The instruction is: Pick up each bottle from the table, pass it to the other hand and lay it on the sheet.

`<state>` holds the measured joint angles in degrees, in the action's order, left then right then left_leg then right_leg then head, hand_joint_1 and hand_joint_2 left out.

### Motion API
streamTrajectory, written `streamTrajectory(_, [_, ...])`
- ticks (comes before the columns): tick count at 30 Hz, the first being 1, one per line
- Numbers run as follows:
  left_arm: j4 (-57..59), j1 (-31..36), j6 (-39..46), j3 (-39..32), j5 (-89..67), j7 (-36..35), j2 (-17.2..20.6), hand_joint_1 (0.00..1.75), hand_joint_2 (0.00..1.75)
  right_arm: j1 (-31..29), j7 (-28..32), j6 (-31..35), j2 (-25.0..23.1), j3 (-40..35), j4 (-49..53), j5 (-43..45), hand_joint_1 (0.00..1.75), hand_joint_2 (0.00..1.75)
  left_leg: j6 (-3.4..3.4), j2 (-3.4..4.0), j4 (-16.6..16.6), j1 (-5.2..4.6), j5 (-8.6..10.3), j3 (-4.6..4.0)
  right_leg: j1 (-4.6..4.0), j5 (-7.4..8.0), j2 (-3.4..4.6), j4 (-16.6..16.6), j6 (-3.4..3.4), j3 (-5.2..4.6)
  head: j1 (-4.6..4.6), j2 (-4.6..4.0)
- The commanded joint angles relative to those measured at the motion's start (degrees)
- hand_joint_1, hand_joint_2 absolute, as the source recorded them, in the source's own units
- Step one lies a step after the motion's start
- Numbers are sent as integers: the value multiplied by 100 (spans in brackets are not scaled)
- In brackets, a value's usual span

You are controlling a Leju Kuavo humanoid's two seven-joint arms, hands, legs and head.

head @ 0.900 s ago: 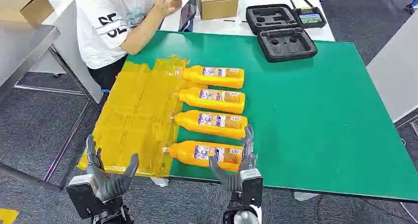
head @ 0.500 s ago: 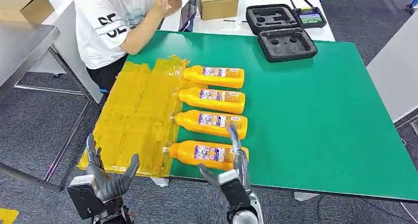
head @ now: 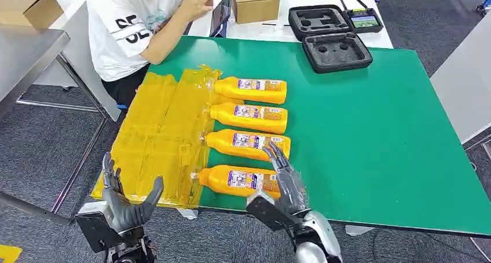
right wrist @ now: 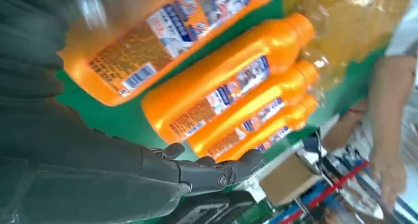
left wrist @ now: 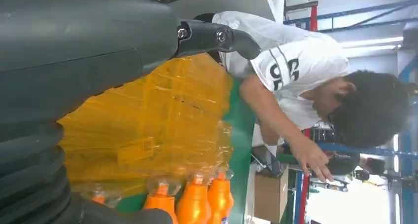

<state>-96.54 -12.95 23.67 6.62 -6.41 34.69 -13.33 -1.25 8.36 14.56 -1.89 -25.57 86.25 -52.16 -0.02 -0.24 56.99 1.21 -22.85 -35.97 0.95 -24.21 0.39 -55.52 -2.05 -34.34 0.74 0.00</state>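
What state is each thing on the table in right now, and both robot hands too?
Nearest bottle: lying flat, capped, neck on the sheet.
Other three bottles: lying flat in a row, capped.
Yellow sheet: spread out, crinkled.
Black foam case: open, hollows empty.
Right hand: fingers spread over the nearest bottle, not gripping.
Left hand: open, holding nothing.

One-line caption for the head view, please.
Right hand reaches over the nearest of four orange bottles lying beside the yellow sheet; left hand waits open.

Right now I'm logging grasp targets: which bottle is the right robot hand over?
The bottle nearest the table's front edge; the right robot hand is spread above its base.
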Motion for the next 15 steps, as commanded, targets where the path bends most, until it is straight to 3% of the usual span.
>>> streamTrajectory(1, [369, 277, 32, 203, 149, -19, 321, 0, 175, -751, -369, -560, 671, -680, -643, 531, 0, 175, 6, 8, -7, -4, -7, 28, 1, -5, 4, 7, 6, 25, 4, 0])
streamTrajectory(8, [468, 372, 64, 281, 218, -17, 386, 0, 175, -810, -367, -563, 744, -790, -795, 631, 0, 175, 4, 4, -7, -1, -4, 22, -1, -4, 0, 8, 5, 22, 0, 0])
streamTrajectory(9, [509, 421, 97, 341, 266, -5, 429, 0, 175, -852, -417, -651, 791, -887, -878, 712, 0, 175, 11, 9, -5, -1, -27, 67, -4, -23, 1, 10, 13, 68, 2, 0])
streamTrajectory(10, [531, 440, 106, 360, 287, 0, 441, 0, 175, -867, -422, -662, 814, -931, -913, 712, 0, 175, 5, 2, -9, -3, -4, 26, 1, -5, -3, 9, 5, 26, 2, 0])
streamTrajectory(15, [741, 585, 114, 464, 419, 34, 517, 0, 175, -821, -471, -748, 1074, -1086, -1064, 771, 0, 175, 5, -4, -9, -4, -2, 22, 2, -5, -8, 8, 4, 24, 2, 0])
